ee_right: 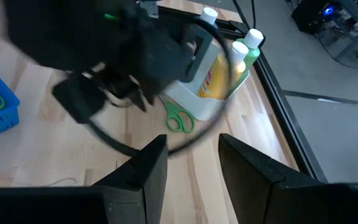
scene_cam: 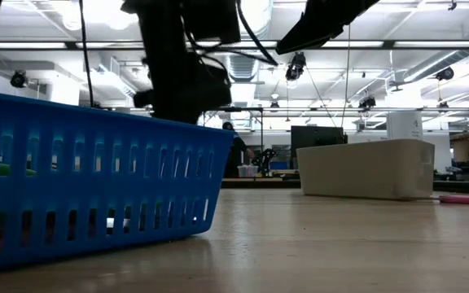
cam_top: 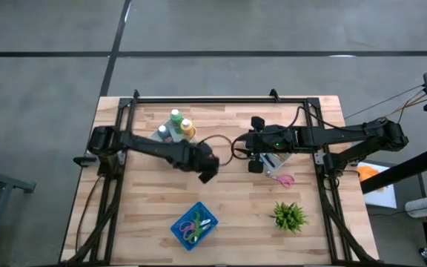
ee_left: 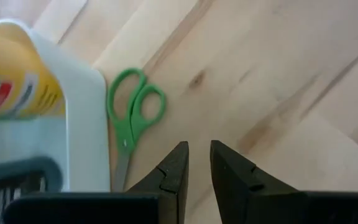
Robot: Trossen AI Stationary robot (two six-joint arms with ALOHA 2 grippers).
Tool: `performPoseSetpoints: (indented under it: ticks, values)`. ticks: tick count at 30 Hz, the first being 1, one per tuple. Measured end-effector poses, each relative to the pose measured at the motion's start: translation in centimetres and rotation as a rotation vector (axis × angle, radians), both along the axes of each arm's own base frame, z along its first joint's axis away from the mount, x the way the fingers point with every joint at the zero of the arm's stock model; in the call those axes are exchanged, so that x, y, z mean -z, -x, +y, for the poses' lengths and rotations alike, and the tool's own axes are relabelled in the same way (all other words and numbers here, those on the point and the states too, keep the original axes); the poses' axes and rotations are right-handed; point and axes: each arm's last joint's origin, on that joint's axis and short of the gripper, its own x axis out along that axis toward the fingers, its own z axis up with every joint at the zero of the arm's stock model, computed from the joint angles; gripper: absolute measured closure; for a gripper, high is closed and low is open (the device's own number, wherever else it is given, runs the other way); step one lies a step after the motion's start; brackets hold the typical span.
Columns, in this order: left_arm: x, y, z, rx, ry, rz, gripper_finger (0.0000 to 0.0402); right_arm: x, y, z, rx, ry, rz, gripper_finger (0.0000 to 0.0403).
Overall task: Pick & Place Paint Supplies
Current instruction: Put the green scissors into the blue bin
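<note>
Three squeeze bottles [cam_top: 176, 126] upright, caps up

Left gripper [ee_left: 197, 163] mid-table, fingers narrowly parted (empty), right gripper [ee_right: 191, 163] opposite, fingers apart

From overhead, my left arm [cam_top: 165, 152] covers the green scissors [ee_left: 131, 118] lying beside the white tray [cam_top: 170, 137]. Past my left jaws, that tray [ee_left: 79, 124] and its yellow-orange bottle [ee_left: 14, 81] run off the picture's edge. Past my right jaws, my left arm [ee_right: 104, 43] is a dark blur hiding part of the tray. At desk height, the blue basket [scene_cam: 96, 187] is cut off and hides its contents.
</note>
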Motion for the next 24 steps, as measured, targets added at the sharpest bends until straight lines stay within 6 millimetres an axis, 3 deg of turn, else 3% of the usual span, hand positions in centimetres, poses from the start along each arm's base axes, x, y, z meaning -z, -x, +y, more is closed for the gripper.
performPoseSetpoints:
  ticks: [13,18,24]
  values:
    - [2.0,-0.3,7.1,0.039,0.151,0.077,0.0332,0.0,0.0,0.0,0.000,0.000,0.000,0.0260]
    - [2.2,-0.2,8.3,-0.042,0.159,0.058,0.0332,0.0,0.0,0.0,0.000,0.000,0.000,0.0260]
    - [2.2,-0.2,8.4,-0.083,0.164,0.042,0.0332,0.0,0.0,0.0,0.000,0.000,0.000,0.0260]
